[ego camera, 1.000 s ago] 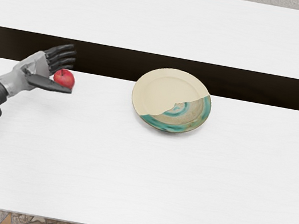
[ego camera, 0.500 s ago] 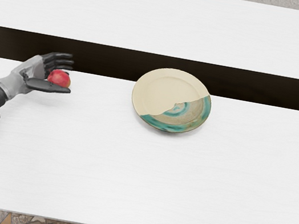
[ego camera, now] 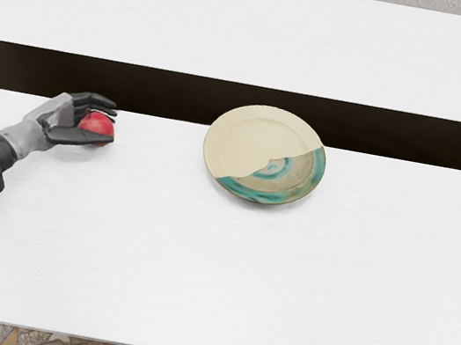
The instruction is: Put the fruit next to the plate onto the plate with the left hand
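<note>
One red fruit (ego camera: 96,123) sits wrapped in the left hand (ego camera: 79,121), fingers curled over it and thumb beneath for a lifting grip, low over the white desk (ego camera: 215,259), well left of the plate (ego camera: 263,153).

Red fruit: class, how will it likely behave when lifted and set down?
Round, so the fruit may roll once released on the plate. Small within the left hand, so probably light. Looks smooth; could slip.
</note>
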